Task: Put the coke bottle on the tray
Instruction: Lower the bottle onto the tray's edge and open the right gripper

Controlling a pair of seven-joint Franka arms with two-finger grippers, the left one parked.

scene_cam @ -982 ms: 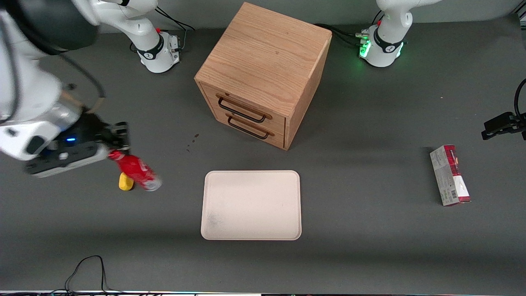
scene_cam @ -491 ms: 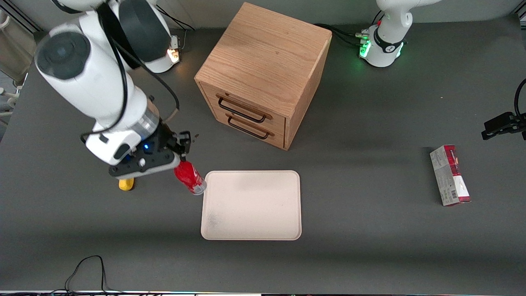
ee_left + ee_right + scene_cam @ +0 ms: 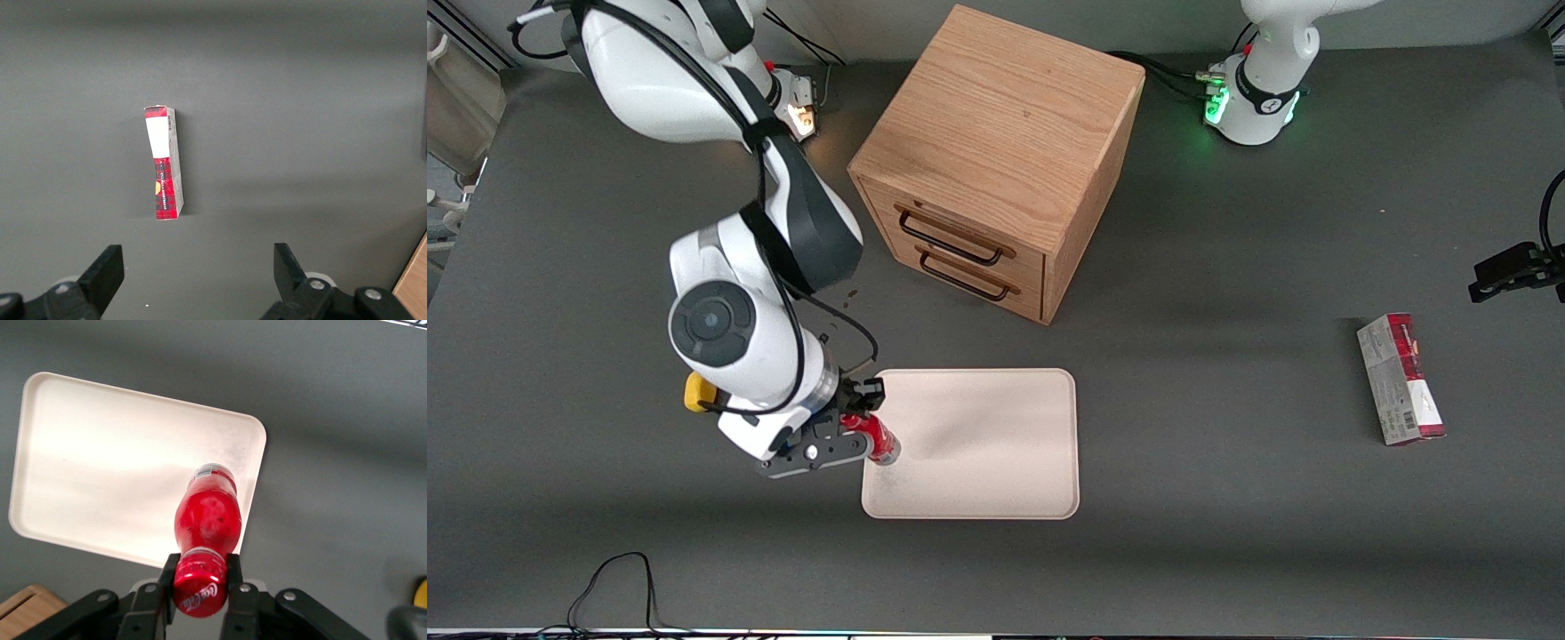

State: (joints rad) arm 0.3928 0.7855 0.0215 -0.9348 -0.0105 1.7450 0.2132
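Observation:
The coke bottle is a small red bottle with a red cap and clear base. My right gripper is shut on its neck and cap and holds it above the tray, over the tray's edge toward the working arm's end. In the right wrist view the bottle hangs from the gripper with its base over the cream-white tray, near a rounded corner. The fingers press both sides of the cap.
A wooden drawer cabinet stands farther from the camera than the tray. A small yellow object lies beside the working arm. A red-and-grey carton box lies toward the parked arm's end, also in the left wrist view.
The right arm has carried the bottle from beside the yellow object across to the tray's edge. The bottle now hangs over the tray instead of the bare table.

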